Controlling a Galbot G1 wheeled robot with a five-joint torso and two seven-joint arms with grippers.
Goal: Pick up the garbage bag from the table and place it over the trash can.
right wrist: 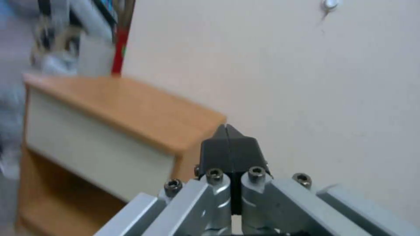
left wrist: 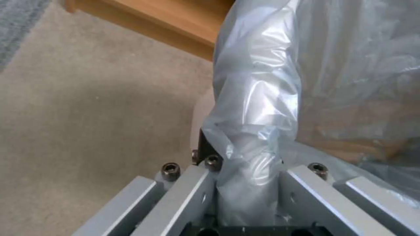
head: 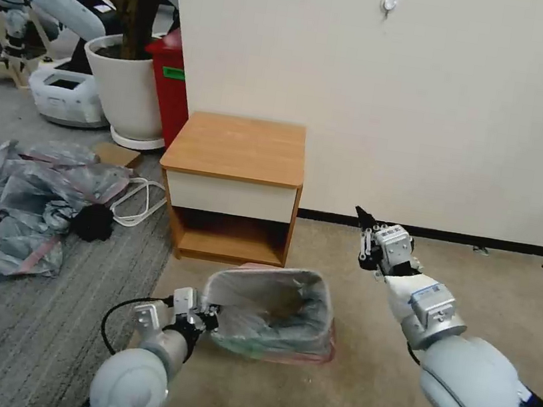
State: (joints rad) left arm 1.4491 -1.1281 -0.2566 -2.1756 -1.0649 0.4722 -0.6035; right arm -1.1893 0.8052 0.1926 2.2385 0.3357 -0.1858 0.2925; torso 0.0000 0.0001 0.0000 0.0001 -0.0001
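You are seeing the trash can [head: 322, 345] almost wholly hidden under the garbage bag [head: 270, 308], so its walls are barely showing. In the left wrist view, plastic is bunching between the fingers of the left gripper [left wrist: 245, 157] and covering one fingertip; the edge is cutting the bag [left wrist: 332, 75] off. Beyond the right gripper [right wrist: 227, 137], the table [right wrist: 122, 111] is blurring, its far end smearing, its base running out of frame.

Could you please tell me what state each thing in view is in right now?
garbage bag: draped over the can, mouth open.
trash can: lined, on the floor.
table: top bare.
left gripper: shut on the bag's edge.
right gripper: shut, raised, holding nothing.
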